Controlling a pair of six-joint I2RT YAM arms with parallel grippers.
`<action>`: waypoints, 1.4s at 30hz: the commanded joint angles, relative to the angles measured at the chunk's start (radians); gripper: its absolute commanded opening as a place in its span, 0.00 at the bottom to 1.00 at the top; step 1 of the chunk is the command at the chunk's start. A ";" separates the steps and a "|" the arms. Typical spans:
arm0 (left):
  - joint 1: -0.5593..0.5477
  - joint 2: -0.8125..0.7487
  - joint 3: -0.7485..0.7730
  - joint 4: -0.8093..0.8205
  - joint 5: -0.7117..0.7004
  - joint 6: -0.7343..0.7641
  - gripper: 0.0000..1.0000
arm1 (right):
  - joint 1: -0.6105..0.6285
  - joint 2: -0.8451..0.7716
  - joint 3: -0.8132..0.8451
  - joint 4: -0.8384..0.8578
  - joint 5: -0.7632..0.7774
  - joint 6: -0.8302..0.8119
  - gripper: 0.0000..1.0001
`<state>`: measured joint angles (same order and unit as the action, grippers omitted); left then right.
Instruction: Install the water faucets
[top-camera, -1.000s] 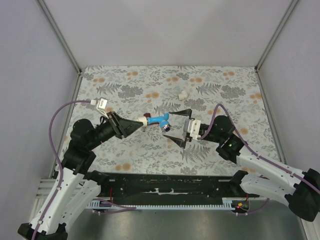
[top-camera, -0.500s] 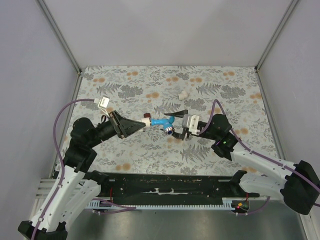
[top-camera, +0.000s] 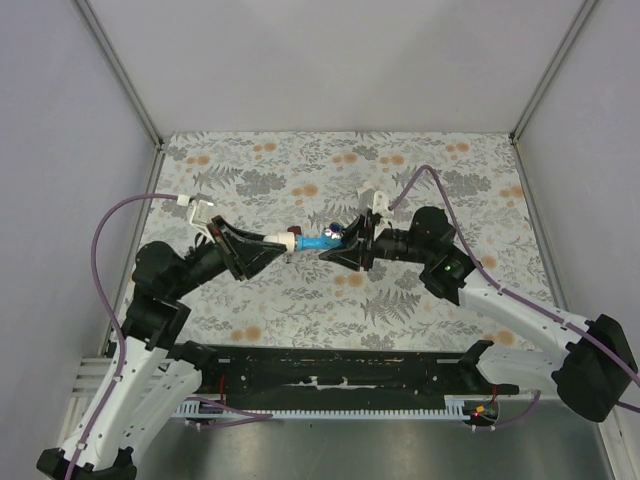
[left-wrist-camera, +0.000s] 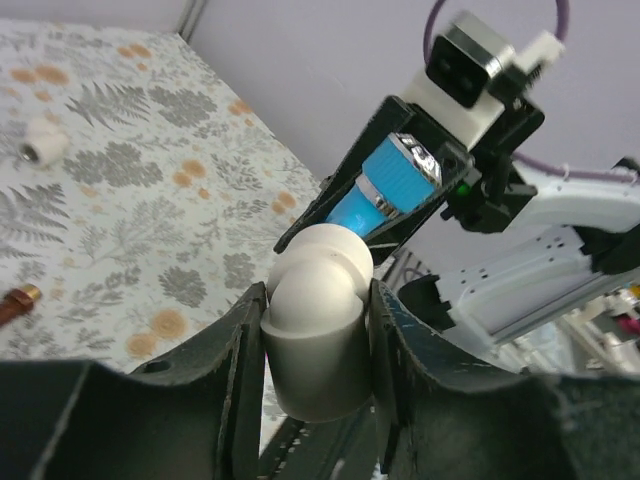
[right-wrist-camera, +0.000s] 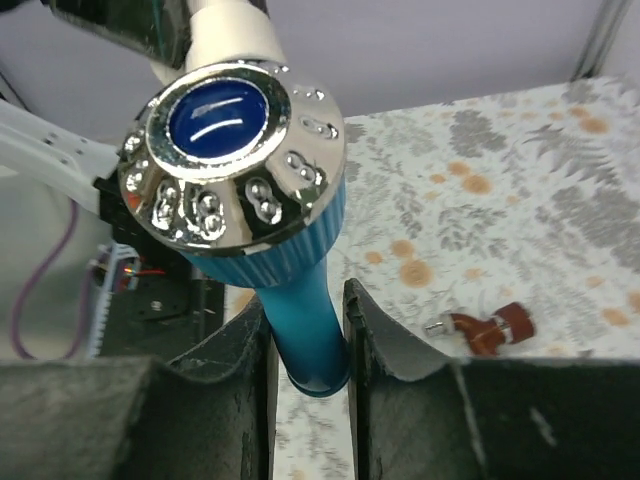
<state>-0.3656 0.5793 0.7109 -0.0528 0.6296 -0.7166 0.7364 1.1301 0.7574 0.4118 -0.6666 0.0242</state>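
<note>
The bright blue faucet hangs above mid-table, joined to a white elbow fitting. My left gripper is shut on that fitting, both fingers pressed flat against its sides. My right gripper comes from the right and is shut on the blue faucet's stem. The chrome handle cap faces the right wrist camera. From the left wrist view the blue faucet sits between the right fingers. The red-brown faucet lies on the table below.
A small white stubby fitting lies on the floral mat behind the grippers, also seen as a white fitting in the left wrist view. Grey walls enclose the table on three sides.
My right gripper moved left, turned, and went from wide open to shut on the blue faucet. The left gripper kept its hold on the white fitting and shifted slightly.
</note>
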 joint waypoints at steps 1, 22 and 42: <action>-0.010 -0.056 -0.034 0.048 0.071 0.428 0.02 | -0.041 0.046 0.089 -0.030 0.018 0.510 0.07; -0.010 -0.257 -0.159 0.025 -0.112 0.400 0.02 | -0.112 0.071 0.135 -0.177 -0.024 0.409 0.67; -0.009 -0.081 -0.211 0.280 -0.073 -0.458 0.02 | -0.112 -0.210 -0.145 0.113 -0.103 -0.313 0.97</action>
<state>-0.3729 0.4885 0.5125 0.0311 0.4824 -0.9783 0.6243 0.9195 0.5793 0.4580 -0.7181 -0.1982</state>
